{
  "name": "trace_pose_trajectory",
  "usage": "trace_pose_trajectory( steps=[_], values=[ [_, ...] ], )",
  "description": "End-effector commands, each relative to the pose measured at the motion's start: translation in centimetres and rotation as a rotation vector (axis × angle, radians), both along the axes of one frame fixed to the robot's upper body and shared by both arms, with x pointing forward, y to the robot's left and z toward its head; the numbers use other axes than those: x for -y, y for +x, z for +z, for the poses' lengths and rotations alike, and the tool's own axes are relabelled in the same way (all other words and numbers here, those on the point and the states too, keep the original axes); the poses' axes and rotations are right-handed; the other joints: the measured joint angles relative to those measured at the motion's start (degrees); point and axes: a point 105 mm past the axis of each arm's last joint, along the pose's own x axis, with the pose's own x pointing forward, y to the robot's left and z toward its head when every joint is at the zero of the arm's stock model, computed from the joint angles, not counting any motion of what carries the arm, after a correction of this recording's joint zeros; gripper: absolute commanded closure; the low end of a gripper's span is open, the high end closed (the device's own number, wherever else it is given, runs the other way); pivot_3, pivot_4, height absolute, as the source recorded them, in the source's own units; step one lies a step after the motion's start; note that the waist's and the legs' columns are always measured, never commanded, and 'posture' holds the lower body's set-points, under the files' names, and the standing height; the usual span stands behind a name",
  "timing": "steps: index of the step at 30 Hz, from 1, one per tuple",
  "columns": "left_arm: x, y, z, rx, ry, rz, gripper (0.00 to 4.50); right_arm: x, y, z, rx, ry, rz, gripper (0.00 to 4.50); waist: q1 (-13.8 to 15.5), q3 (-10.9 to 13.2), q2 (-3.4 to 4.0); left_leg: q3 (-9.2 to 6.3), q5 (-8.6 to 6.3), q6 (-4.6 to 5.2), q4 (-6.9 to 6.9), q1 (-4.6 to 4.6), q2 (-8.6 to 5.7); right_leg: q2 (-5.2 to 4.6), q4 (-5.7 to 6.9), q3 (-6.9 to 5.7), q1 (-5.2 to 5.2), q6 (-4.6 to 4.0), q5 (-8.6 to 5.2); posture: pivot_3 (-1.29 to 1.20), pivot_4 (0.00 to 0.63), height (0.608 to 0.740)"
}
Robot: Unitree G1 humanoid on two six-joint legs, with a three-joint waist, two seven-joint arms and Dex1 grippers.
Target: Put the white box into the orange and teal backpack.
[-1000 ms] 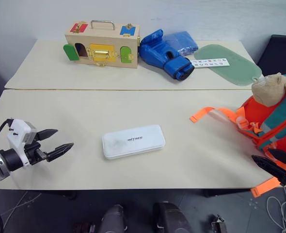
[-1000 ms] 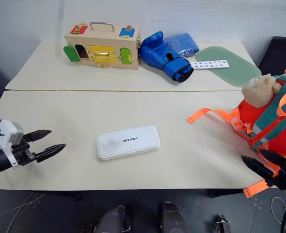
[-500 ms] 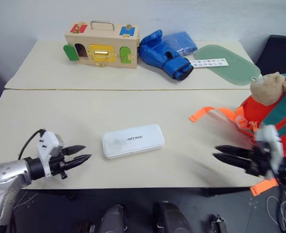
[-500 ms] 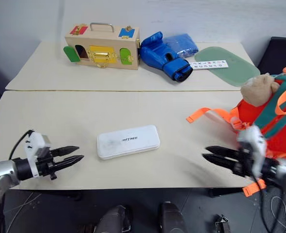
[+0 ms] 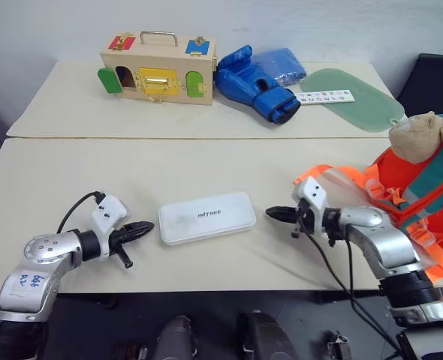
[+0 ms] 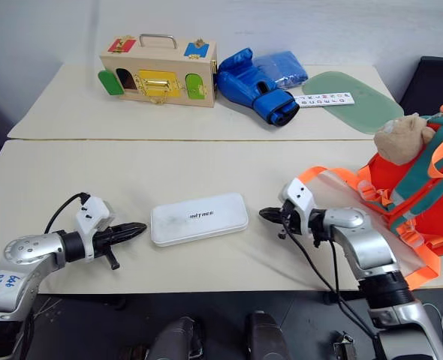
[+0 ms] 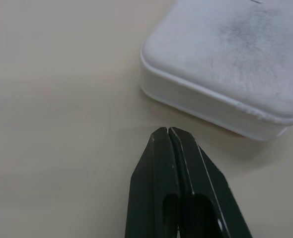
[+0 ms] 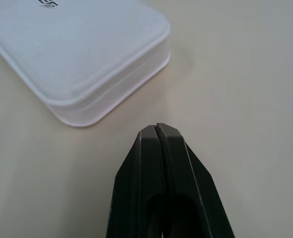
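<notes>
Two claws frame the white box [image 5: 206, 217], one at each short end, and that layout explains most of what is on view. The box lies flat on the front table [image 5: 71, 172], lid up with its dark lettering readable, roughly midway between the arms. The left claw [image 5: 148, 227] sits just beside the box's left end and the right claw [image 5: 270, 214] just beside its right end; both wrist views show a sliver of bare table between fingertip and box wall, so neither is touching yet. Each claw has its two black fingers pressed together into a single point, holding nothing. My reading is that a flat, wide case like this offers no edge a narrow claw could straddle, so the arms are set to squeeze it from opposite ends, using closed tips as pushers. The orange and teal backpack [image 5: 420, 187] stands at the right edge of the table, well apart from the box, its plush bear head [image 5: 418, 133] on top and an orange strap [image 5: 319, 176] trailing behind the right arm. The box must therefore travel rightward once lifted. Uneven pressure could let it pivot or slip.
</notes>
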Motion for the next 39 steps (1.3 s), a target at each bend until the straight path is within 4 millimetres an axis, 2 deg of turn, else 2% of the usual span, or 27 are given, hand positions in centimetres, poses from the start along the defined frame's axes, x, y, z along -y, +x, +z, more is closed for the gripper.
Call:
trace_pose_trajectory(
  steps=[1,10,15,18,20,22,26,29,31,34,39],
  values=[
    [0.8,0.7,0.3,0.021,-0.002,-0.009,4.47,-0.7,-0.5,0.8,0.037,0.004,0.055,4.50,0.0,0.0,0.00,-0.01,0.02,-0.02,-0.01,0.03,0.00,0.00,0.05,0.00,0.00,0.00,0.00,0.00,0.150,0.740],
    [1.5,2.6,0.5,0.048,-0.036,0.012,4.47,-1.5,-3.6,1.0,-0.019,0.039,0.165,4.50,0.1,0.0,-0.01,-0.04,0.03,-0.02,0.00,0.02,0.00,0.01,0.11,-0.04,0.00,0.00,0.00,0.00,0.150,0.740],
    [0.8,3.3,0.6,0.057,-0.044,0.043,4.47,-0.9,-3.7,0.8,-0.023,0.031,0.138,4.50,0.0,0.0,-0.01,-0.03,0.04,-0.03,0.00,0.05,0.01,0.03,0.13,-0.03,0.00,0.00,0.00,0.00,0.150,0.740],
    [-0.9,3.0,0.3,0.022,-0.018,0.063,4.47,0.0,-3.1,0.5,-0.013,0.003,0.105,4.50,0.0,0.0,-0.01,-0.03,0.04,-0.03,0.00,0.05,0.01,0.02,0.13,-0.03,0.00,0.00,0.00,0.00,0.150,0.740],
    [-3.0,3.2,0.2,-0.025,-0.031,0.135,4.10,0.4,-2.7,0.7,-0.005,-0.005,0.094,4.50,0.0,0.0,-0.01,-0.03,0.04,-0.04,0.01,0.05,0.01,0.03,0.13,-0.03,0.00,0.00,0.00,0.00,0.150,0.740],
    [-4.3,3.3,0.3,-0.105,-0.151,0.214,3.68,0.6,-2.2,0.8,0.005,-0.012,0.092,4.50,-0.2,0.0,-0.01,-0.02,0.06,-0.06,-0.01,0.09,0.02,0.03,0.14,-0.03,0.00,0.00,0.00,0.00,0.150,0.740],
    [-3.3,1.8,1.0,-0.320,-0.433,0.155,2.43,0.7,-1.4,0.8,0.008,-0.013,0.087,4.50,-0.2,0.0,-0.01,-0.03,0.09,-0.09,0.01,0.10,0.02,0.03,0.23,-0.04,-0.01,-0.01,-0.01,0.00,0.150,0.740],
    [-3.8,1.9,1.4,-0.451,-0.579,0.182,1.45,0.7,-1.2,0.4,0.010,-0.027,0.097,4.50,0.0,0.0,-0.02,-0.04,0.12,-0.16,0.05,0.09,0.01,0.03,0.24,-0.05,-0.01,-0.01,-0.01,0.00,0.150,0.740],
    [-3.7,1.6,1.2,-0.536,-0.602,0.179,0.86,0.6,-1.3,0.3,0.009,-0.030,0.105,4.50,0.0,0.0,-0.03,-0.05,0.13,-0.16,0.09,0.08,0.00,0.03,0.25,-0.07,0.00,-0.01,-0.01,0.00,0.150,0.740],
    [-3.2,2.0,0.2,-0.550,-0.521,0.168,0.04,0.5,-1.3,0.3,0.012,-0.030,0.113,4.50,0.0,0.0,-0.01,-0.04,0.17,-0.24,0.09,0.09,-0.02,0.02,0.25,-0.05,0.00,-0.01,-0.01,0.00,0.150,0.740],
    [-1.8,2.2,1.0,-0.642,-0.585,0.092,0.04,0.5,-1.3,0.4,0.017,-0.033,0.115,4.50,0.3,0.0,0.01,-0.09,0.17,-0.23,0.11,0.16,-0.03,0.01,0.28,-0.08,0.09,-0.01,-0.01,0.00,0.150,0.740]
  ],
)
